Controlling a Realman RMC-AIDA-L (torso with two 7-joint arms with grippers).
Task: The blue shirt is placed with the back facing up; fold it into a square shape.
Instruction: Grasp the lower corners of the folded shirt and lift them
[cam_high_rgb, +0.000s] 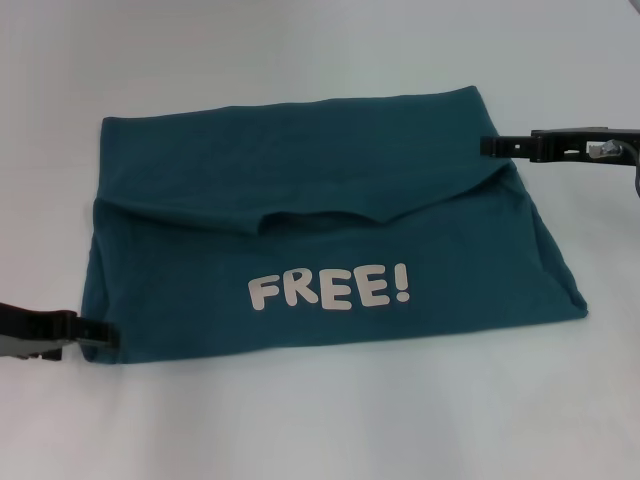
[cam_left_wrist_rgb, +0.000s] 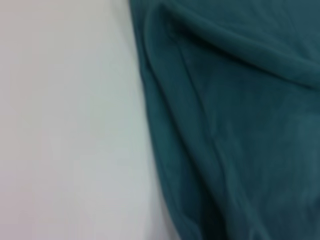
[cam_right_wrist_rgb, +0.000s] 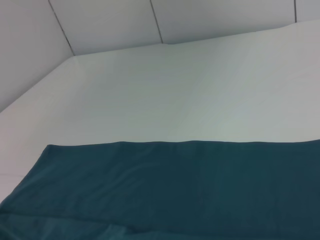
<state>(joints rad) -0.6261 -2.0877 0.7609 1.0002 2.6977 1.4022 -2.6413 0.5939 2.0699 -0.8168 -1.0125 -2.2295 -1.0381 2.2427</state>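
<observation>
The blue shirt (cam_high_rgb: 330, 200) lies flat on the white table as a wide folded shape, with white letters "FREE!" (cam_high_rgb: 328, 289) on its near half. A far band of cloth is folded down over the middle. My left gripper (cam_high_rgb: 100, 337) touches the shirt's near left corner. At the right end of the folded band, by the shirt's far right edge, is my right gripper (cam_high_rgb: 487, 146). The left wrist view shows the shirt's (cam_left_wrist_rgb: 240, 125) creased edge against the table. In the right wrist view the shirt's (cam_right_wrist_rgb: 175, 190) straight far edge runs across.
White tabletop (cam_high_rgb: 300, 420) surrounds the shirt on all sides. Pale wall panels (cam_right_wrist_rgb: 110, 20) rise behind the table's far edge in the right wrist view.
</observation>
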